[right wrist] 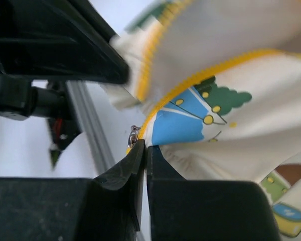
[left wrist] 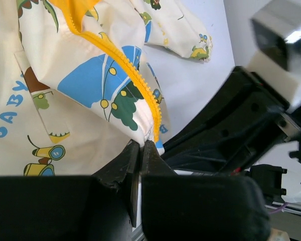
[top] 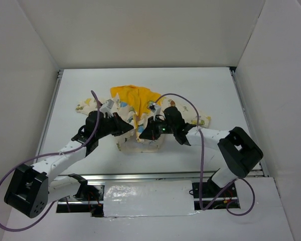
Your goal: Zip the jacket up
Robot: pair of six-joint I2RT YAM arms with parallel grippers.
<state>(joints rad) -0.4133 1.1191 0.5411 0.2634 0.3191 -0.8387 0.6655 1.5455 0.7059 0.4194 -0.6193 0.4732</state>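
- Partly lifted at the middle of the white table (top: 200, 85): the jacket (top: 132, 103), seen from above.
- Long axis far to near, with the yellow hood (top: 133, 94) pointing toward the back wall and the hem (top: 140, 146) toward the arm bases.
- Sleeves (top: 84, 105) thrown out to left and right; front open, with yellow lining showing.
- Left arm (top: 65, 153) raised and stretched, slanting in from the near left corner to the hem.
- Left gripper (left wrist: 140, 148) clamped tight on the bottom corner of one front edge, right at the foot of the yellow zipper tape (left wrist: 133, 75).
- Right arm (top: 210, 135) bent back from the near right, reaching leftward to the same hem.
- Right gripper (right wrist: 144, 150) pinched on the other front edge, just beside the silver slider (right wrist: 134, 134); cannot tell whether the slider itself sits in the pinch.
- Both wrists close together over the hem.
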